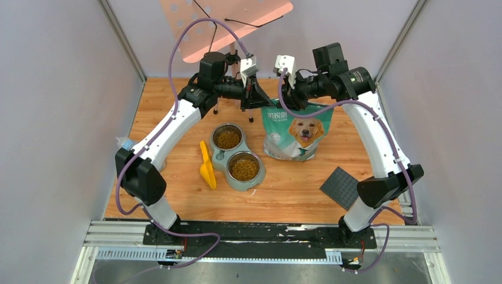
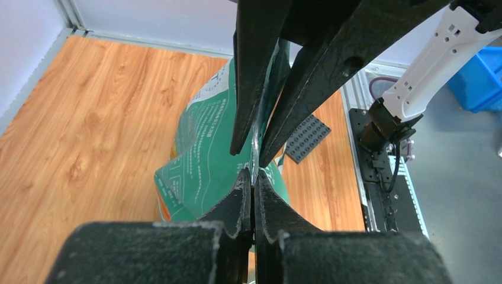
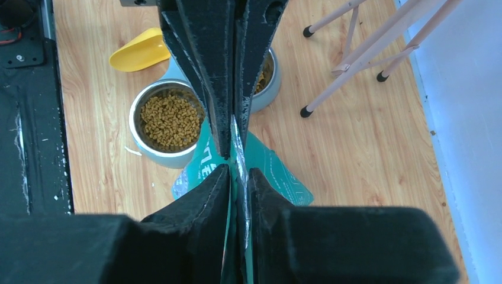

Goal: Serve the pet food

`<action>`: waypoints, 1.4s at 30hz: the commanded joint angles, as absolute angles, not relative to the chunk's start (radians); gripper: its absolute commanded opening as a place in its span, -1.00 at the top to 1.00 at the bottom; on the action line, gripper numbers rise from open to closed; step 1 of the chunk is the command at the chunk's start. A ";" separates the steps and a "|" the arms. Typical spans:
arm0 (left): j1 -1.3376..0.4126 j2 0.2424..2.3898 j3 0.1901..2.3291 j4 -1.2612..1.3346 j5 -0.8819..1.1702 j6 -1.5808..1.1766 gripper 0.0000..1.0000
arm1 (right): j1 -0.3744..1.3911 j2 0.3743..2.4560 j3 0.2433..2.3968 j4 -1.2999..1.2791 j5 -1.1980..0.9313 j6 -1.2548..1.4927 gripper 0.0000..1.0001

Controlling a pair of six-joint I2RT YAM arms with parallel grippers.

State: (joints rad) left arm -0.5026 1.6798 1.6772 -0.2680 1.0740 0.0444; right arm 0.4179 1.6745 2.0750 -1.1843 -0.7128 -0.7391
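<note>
Both arms [image 1: 171, 127] arch inward, left pincer [image 2: 253, 177] and right pincer [image 3: 238, 171] pinching bag [image 1: 299, 133].

A robotics lab test cell: plain grey panel walls [image 1: 53, 118] enclose a wood-grain surface [image 1: 296, 189], with two white robot arms [image 1: 171, 127] bolted to a silver aluminium rail [image 1: 112, 234].

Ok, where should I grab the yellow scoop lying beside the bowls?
Take the yellow scoop by its narrow handle, coming from straight above. It lies flat, left of the double bowl, with the handle pointing away from the arm bases and the wide end nearer them.
</note>
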 commanded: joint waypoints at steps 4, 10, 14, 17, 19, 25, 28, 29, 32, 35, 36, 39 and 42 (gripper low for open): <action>-0.514 1.660 1.745 -0.278 1.083 0.080 1.00 | 0.425 1.640 2.053 -1.193 -0.640 -0.760 0.60; -0.514 1.668 1.756 -0.303 1.082 0.102 1.00 | 0.422 1.621 2.039 -1.205 -0.643 -0.800 1.00; -0.522 1.675 1.769 -0.303 1.090 0.128 0.47 | 0.422 1.620 2.041 -1.211 -0.666 -0.804 1.00; -0.536 1.698 1.797 -0.331 1.094 0.168 0.40 | 0.422 1.625 2.046 -1.213 -0.664 -0.801 1.00; -0.540 1.714 1.818 -0.345 1.096 0.179 0.46 | 0.422 1.624 2.046 -1.215 -0.662 -0.801 1.00; -0.543 1.736 1.843 -0.383 1.120 0.206 0.59 | 0.422 1.627 2.057 -1.213 -0.651 -0.786 1.00; -0.544 1.737 1.848 -0.432 1.129 0.243 0.49 | 0.422 1.627 2.055 -1.212 -0.649 -0.784 1.00; -0.544 1.737 1.848 -0.442 1.129 0.253 0.49 | 0.422 1.627 2.055 -1.213 -0.650 -0.784 1.00; -0.544 1.735 1.851 -0.488 1.128 0.297 0.50 | 0.422 1.629 2.058 -1.213 -0.649 -0.781 1.00; -0.544 1.742 1.857 -0.504 1.135 0.310 0.66 | 0.422 1.633 2.064 -1.213 -0.647 -0.778 1.00; -0.544 1.746 1.860 -0.507 1.138 0.313 0.81 | 0.422 1.633 2.066 -1.213 -0.644 -0.779 1.00; -0.543 1.755 1.886 -0.530 1.141 0.332 1.00 | 0.421 1.632 2.066 -1.215 -0.620 -0.779 0.87; -0.544 1.769 1.919 -0.602 1.132 0.387 1.00 | 0.418 1.639 2.084 -1.267 -0.595 -0.802 0.46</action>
